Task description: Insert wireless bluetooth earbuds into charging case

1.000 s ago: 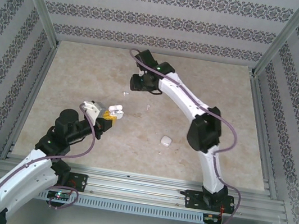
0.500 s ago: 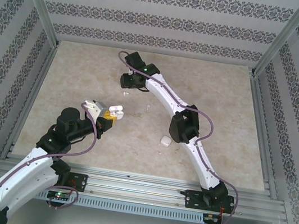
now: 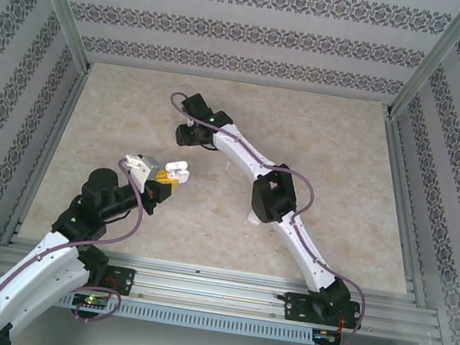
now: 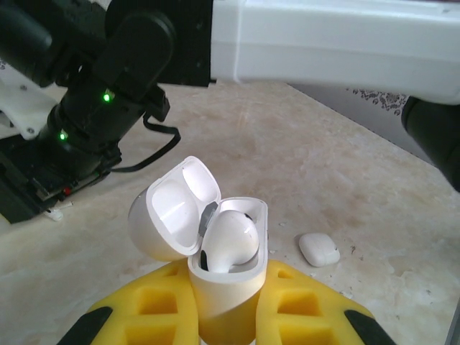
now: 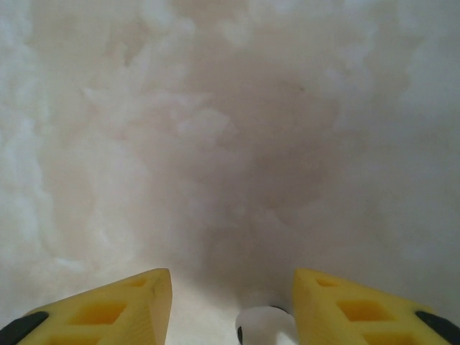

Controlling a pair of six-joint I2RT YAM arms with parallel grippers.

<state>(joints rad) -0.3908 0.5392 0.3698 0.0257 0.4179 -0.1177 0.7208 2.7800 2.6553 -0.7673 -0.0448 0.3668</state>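
Open case (image 4: 226, 287) clamped in left gripper (image 4: 223, 316), one earbud (image 4: 230, 241) seated; right gripper (image 5: 231, 287) parted, white bit (image 5: 262, 327) between its fingers, possibly another earbud.

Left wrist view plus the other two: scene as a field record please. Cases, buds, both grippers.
held case: upright, clamped by the left gripper
lid: open, tipped back
seated bud: in the held case
right gripper: open, low over the table
target bud: between the right gripper's fingers, contact unclear
loose bud: on the table beside the right arm
spare case: closed, lying on the table, away from both grippers
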